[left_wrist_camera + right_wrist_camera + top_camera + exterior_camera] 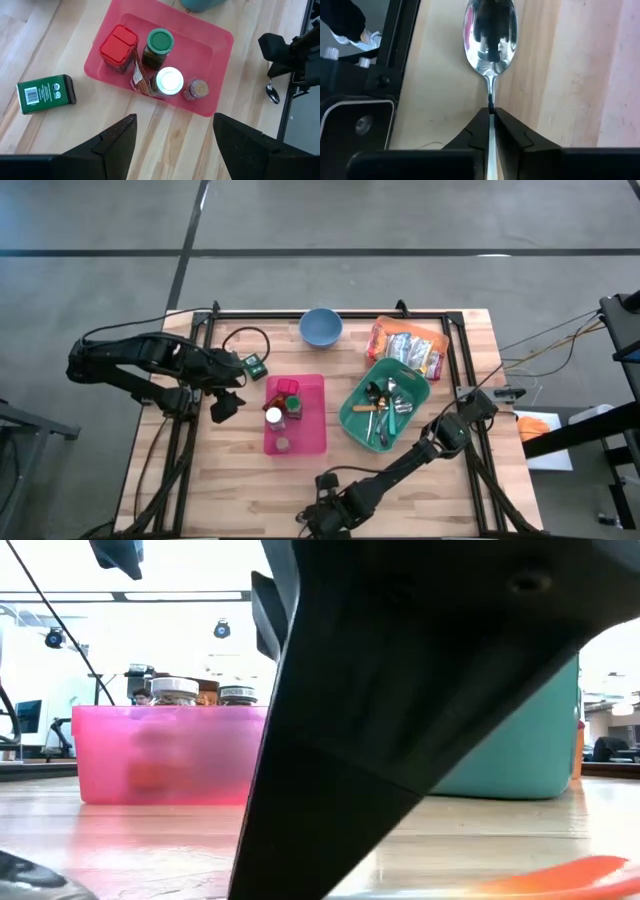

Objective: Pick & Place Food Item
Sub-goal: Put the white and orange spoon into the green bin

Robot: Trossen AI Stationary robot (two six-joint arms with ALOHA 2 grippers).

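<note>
Right gripper [491, 112] low at the table's front edge, near its middle — fingers pinched tight on the handle of a spoon [490, 30], bowl lying on the wood ahead of the fingertips.

Left gripper [172, 137] hovers above the table's left half, jaws well apart, holding nothing. Below it: a pink tray [310, 430] at table centre with a red-capped jar [118, 47], green-lidded jar [159, 45], white-lidded jar [169, 81] and a small spice jar [196, 90]. Green box [46, 93] lies just beside the tray's left side — apart from it.

Teal bin [358, 405] of cutlery right of the tray; blue bowl [321, 327] and snack packets [408, 348] along the back edge.
</note>
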